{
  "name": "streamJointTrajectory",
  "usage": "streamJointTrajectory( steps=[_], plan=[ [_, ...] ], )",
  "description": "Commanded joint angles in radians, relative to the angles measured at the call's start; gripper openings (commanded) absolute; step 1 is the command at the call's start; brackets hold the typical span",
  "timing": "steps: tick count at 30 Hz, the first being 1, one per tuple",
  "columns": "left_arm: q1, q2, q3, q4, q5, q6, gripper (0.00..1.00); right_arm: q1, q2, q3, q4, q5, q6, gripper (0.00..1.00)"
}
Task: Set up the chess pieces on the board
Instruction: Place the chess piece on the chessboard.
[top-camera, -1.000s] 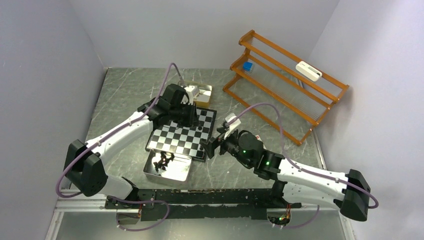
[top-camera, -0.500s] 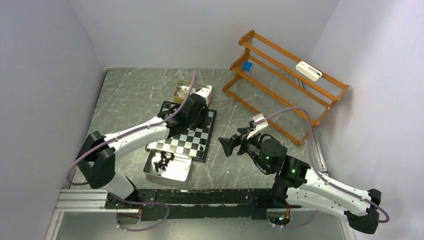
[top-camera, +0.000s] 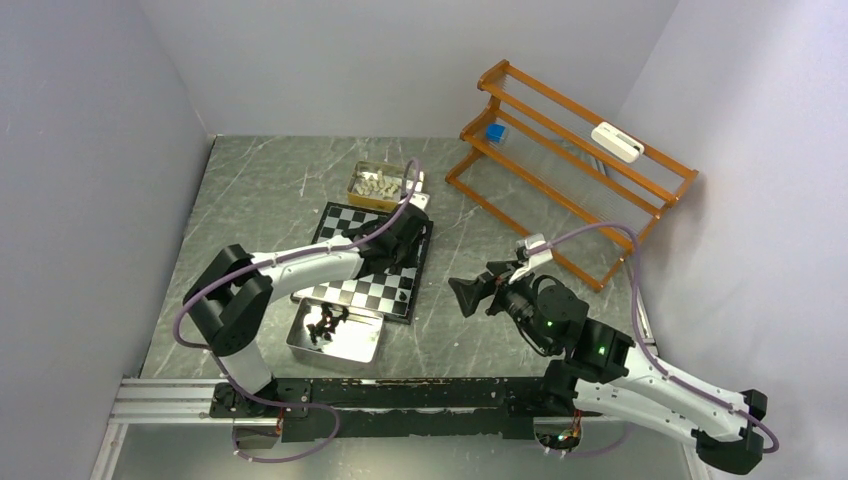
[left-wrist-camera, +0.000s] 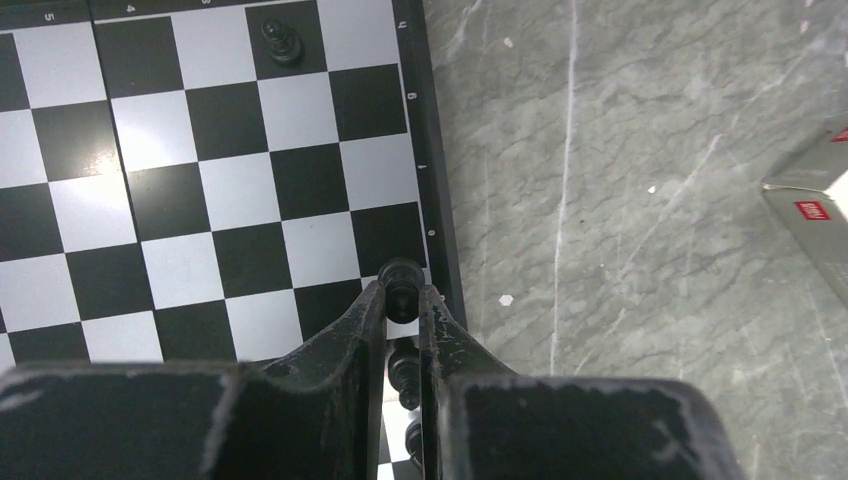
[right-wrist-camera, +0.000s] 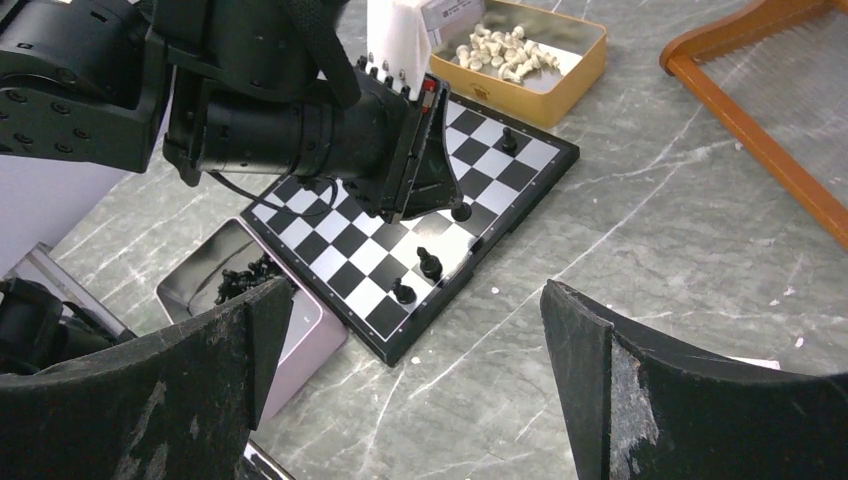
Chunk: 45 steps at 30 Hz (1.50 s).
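The chequered board (top-camera: 340, 292) lies mid-table. My left gripper (left-wrist-camera: 401, 300) is shut on a small black chess piece (left-wrist-camera: 401, 285) over a white square at the board's right edge; whether the piece touches the square I cannot tell. Two black pieces (right-wrist-camera: 430, 264) stand along that same edge, nearer me, and another (left-wrist-camera: 281, 42) stands farther up the board. My right gripper (right-wrist-camera: 420, 350) hangs open and empty over bare table right of the board (right-wrist-camera: 330, 245). In the top view the left gripper (top-camera: 408, 240) is low over the board and the right gripper (top-camera: 466, 295) is beside it.
A silver tray (top-camera: 300, 345) with several black pieces touches the board's near edge. A gold tin (top-camera: 378, 185) of cream-white pieces sits behind the board. An orange rack (top-camera: 570, 160) stands at the back right, with a blue block (top-camera: 494, 131) and a white object (top-camera: 617, 141) on it.
My left gripper has come down at the board's right edge, still shut on the black piece. My right arm has drawn back to the right, away from the board.
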Motion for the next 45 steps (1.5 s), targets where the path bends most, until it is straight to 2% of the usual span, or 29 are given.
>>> streamJointTrajectory(
  steps=[1, 14, 45],
  plan=[
    [-0.009, 0.025, 0.001, 0.049, -0.053, -0.007, 0.12, -0.002, 0.000, -0.011, -0.007, 0.018, 0.015, 1.00],
    [-0.009, 0.112, 0.048, 0.051, -0.077, 0.001, 0.15, -0.002, 0.041, -0.004, 0.020, 0.012, -0.002, 1.00],
    [-0.011, 0.137, 0.065, 0.041, -0.086, 0.006, 0.25, -0.003, 0.038, -0.014, 0.025, 0.019, -0.001, 1.00]
  ],
)
